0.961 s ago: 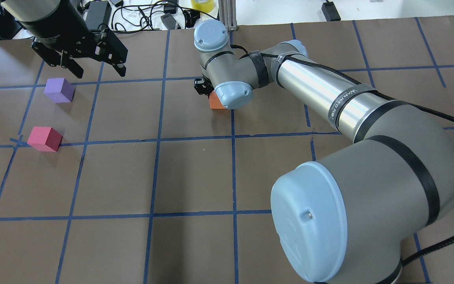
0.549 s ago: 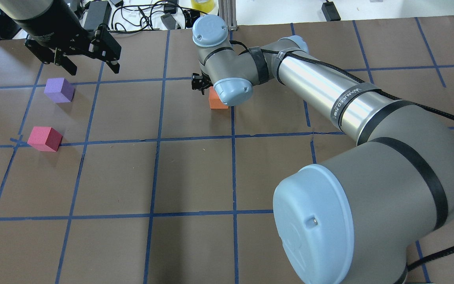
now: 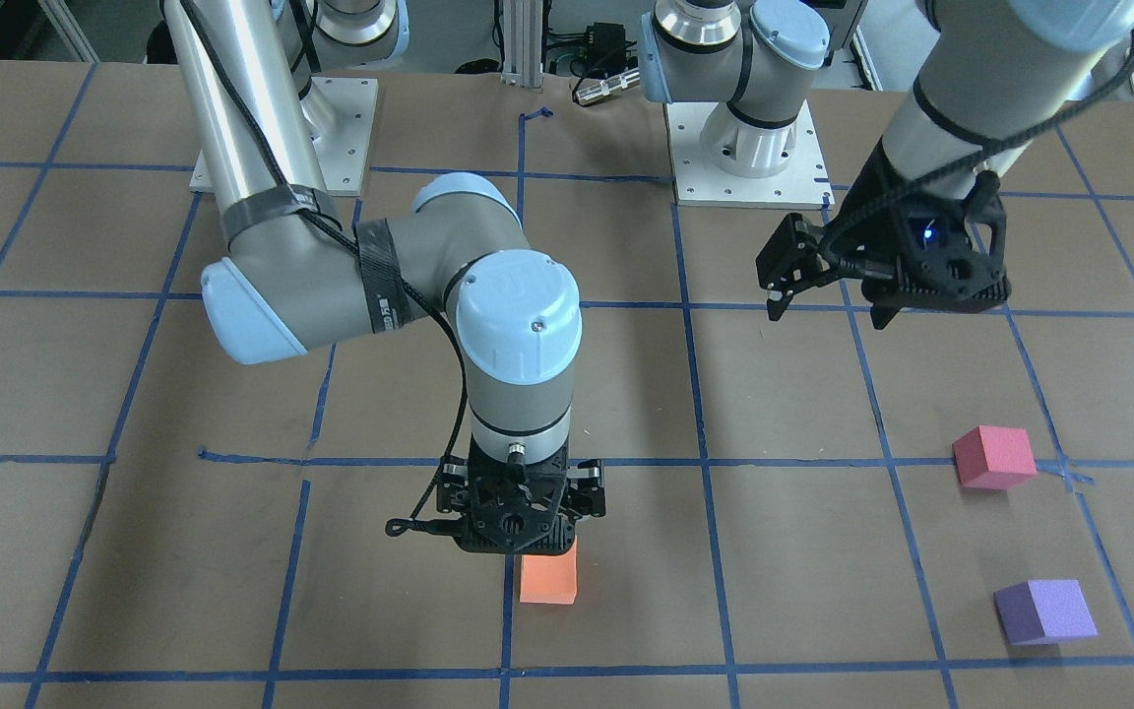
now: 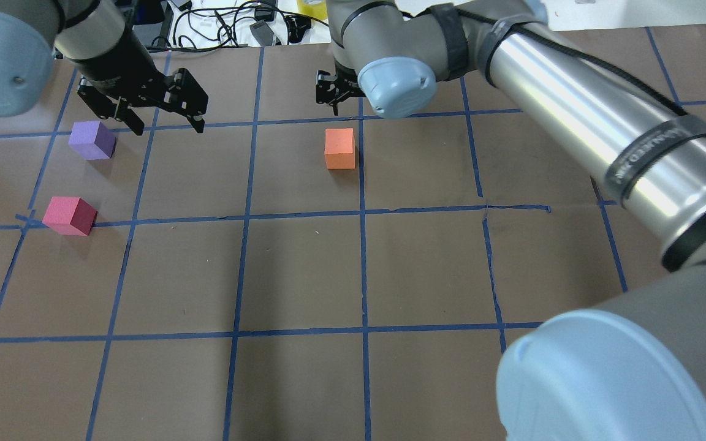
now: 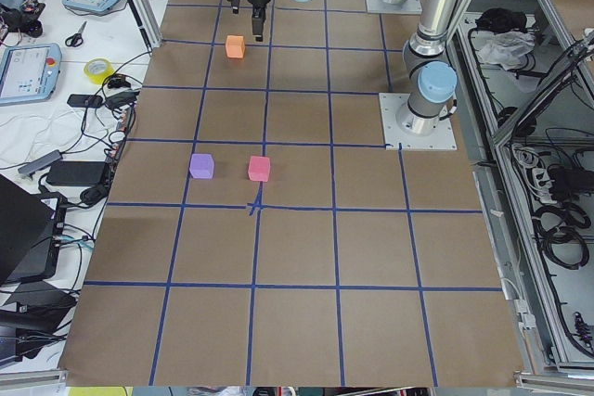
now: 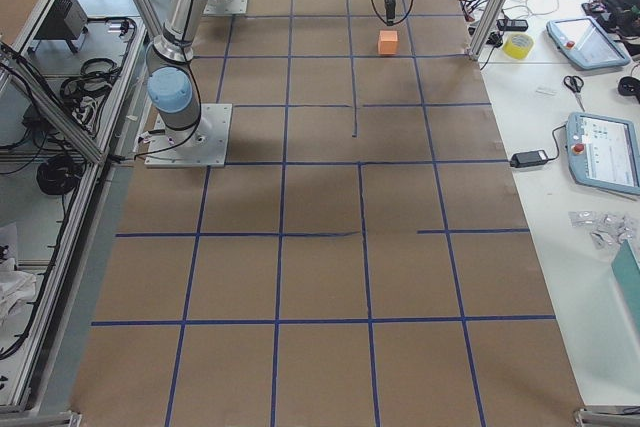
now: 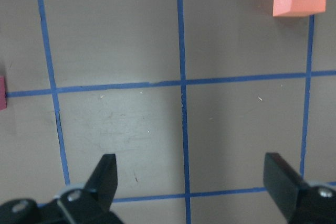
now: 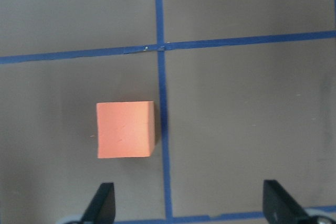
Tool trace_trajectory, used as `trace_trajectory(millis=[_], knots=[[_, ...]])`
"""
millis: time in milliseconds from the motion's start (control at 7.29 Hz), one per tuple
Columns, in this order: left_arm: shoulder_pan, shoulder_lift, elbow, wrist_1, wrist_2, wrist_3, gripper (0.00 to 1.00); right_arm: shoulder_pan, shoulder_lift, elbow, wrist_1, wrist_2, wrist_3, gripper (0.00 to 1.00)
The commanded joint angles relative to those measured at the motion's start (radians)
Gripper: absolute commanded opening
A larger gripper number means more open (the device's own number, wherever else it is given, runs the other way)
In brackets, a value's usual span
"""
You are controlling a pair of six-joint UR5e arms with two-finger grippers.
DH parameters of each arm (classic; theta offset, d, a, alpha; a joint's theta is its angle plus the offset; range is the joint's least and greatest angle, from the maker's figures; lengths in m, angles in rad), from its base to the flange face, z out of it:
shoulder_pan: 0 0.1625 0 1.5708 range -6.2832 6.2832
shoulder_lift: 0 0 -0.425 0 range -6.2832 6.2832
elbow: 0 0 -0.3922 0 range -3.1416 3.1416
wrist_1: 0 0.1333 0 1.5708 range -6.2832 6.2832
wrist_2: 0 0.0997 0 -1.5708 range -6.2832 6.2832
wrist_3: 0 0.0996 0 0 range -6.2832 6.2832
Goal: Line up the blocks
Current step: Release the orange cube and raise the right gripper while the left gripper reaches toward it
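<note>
Overhead, my right arm (image 4: 573, 104) crosses the upper right and blocks that side. The orange block (image 4: 339, 147), upper centre, has bare table (image 4: 304, 275) all round it. At left, purple block (image 4: 91, 139) and red block (image 4: 70, 215) stand apart, a gap between them. My left gripper (image 4: 168, 127) hangs just right of the purple one.

The left end effector (image 7: 191, 169) and right end effector (image 8: 189, 192) both hover with fingers spread wide.

Taped-grid table (image 5: 371, 257), end-on
Purple block (image 5: 201, 166) and pinkish-red block (image 5: 259, 169) sat near together; orange block (image 5: 235, 45) lay well apart.
</note>
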Motion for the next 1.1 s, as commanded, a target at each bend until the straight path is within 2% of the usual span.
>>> trace_trajectory(millis=[0, 137, 412, 549, 686, 961], knots=[[-0.062, -0.089, -0.045, 0.175, -0.002, -0.104, 1.00, -0.111, -0.177, 0.021, 0.197, 0.001, -0.197, 1.00], [-0.121, -0.140, -0.040, 0.190, -0.020, -0.256, 1.00, -0.157, -0.239, 0.060, 0.236, -0.002, -0.241, 1.00], [-0.200, -0.285, -0.014, 0.371, -0.048, -0.315, 1.00, -0.185, -0.336, 0.182, 0.244, -0.013, -0.331, 1.00], [-0.230, -0.342, 0.045, 0.421, -0.053, -0.331, 1.00, -0.220, -0.345, 0.221, 0.227, -0.011, -0.351, 1.00], [-0.270, -0.401, 0.090, 0.424, -0.051, -0.361, 1.00, -0.255, -0.347, 0.229, 0.223, -0.011, -0.409, 1.00], [-0.280, -0.493, 0.096, 0.517, -0.050, -0.358, 1.00, -0.274, -0.350, 0.227, 0.204, -0.001, -0.453, 1.00]])
